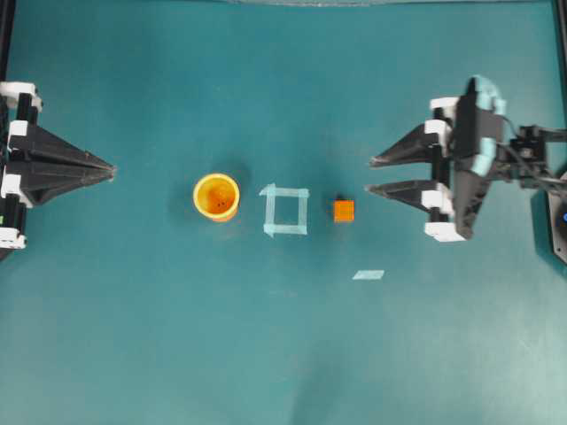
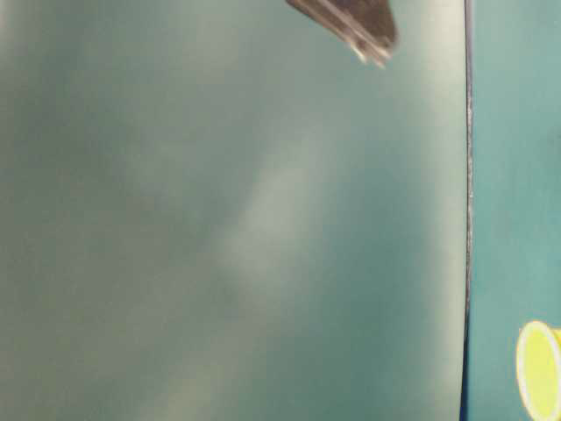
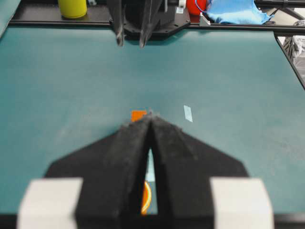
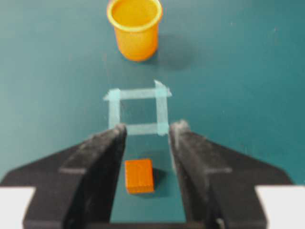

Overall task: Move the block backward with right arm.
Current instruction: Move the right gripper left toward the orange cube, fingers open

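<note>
block [image 1: 344, 211] sits on the teal table [image 1: 283, 354], just right of the tape square [image 1: 285, 211] in the overhead view, with the cup [image 1: 217, 197] further left on the same line. right gripper [image 1: 381, 175] is spread open. overhead shows its tips apart from the block and offset to one side of it. right wrist view shows the block [image 4: 139, 175] framed between the two fingers [image 4: 102, 157], nothing touching it that i can see. the gripper is hovering well above the table, not down around the block.

left gripper [image 1: 111, 168] is parked at the far left edge, fingers pressed together, holding nothing, well apart from everything.

risks, my read:
- block is small. if the fingers come down off-centre, one tip lands on top of it or clips a corner and skids it away, possibly into the tape square.
- closing on an edge rather than flat faces could twist it or pop it out.
- if it's pushed instead of gripped, it may rotate and drift off line.
- lone tape strip [image 1: 368, 274] lies near the block. a low drag could catch on it.

hard to make out:
- table-level view is almost all blurred teal, only a dark finger tip [image 2: 351, 22] at the top and a sliver of the cup [image 2: 539, 368] at the right edge. no use for judging height.
- left wrist view: own fingers block the lower middle of it, block [image 3: 138, 115] only peeks above them, the cup is mostly hidden.
- right arm is cut off at the frame edge overhead.
</note>
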